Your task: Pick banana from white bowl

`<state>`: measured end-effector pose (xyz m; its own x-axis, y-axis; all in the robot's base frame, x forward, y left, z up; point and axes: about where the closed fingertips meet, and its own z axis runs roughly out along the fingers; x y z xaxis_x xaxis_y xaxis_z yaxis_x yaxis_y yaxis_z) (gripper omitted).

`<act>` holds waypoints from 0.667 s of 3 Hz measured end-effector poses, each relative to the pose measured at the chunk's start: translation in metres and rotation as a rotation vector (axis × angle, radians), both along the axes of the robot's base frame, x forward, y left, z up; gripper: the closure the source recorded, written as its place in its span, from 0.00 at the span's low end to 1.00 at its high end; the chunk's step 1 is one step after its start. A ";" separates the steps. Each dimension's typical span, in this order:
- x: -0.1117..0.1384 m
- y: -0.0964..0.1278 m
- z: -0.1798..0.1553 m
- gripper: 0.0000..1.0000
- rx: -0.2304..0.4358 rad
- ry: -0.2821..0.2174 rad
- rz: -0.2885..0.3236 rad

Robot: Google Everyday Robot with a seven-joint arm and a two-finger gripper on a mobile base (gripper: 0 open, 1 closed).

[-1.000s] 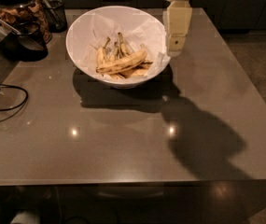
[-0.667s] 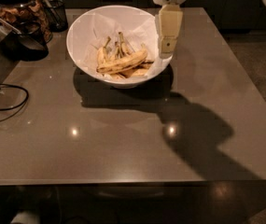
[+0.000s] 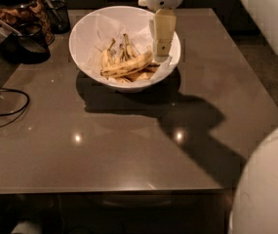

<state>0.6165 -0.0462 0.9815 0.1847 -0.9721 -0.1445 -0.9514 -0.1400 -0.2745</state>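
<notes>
Bananas fill the middle of the white bowl (image 3: pixel 81 29), which stands toward the far side of the grey surface (image 3: pixel 129 150) and is lined with crinkled white paper (image 3: pixel 99 26). The banana (image 3: pixel 129 66), longest and thickest of the lot, lies crosswise on top of the heap, its right end raised toward the bowl's right wall. Shorter bananas (image 3: pixel 110 55) sit behind it with their stems pointing up. The pincer (image 3: pixel 162 51) hangs straight down inside the bowl's right half, its cream tip just beside the banana's right end; it is released, but whether it touches the fruit cannot be told. At the far left corner stand a glass jar (image 3: pixel 19 6) and a dark container (image 3: pixel 58 16), with a black cable (image 3: pixel 7 112) looping along the left edge.
</notes>
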 end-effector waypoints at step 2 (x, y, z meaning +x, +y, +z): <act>0.016 0.010 -0.014 0.18 0.037 0.041 0.013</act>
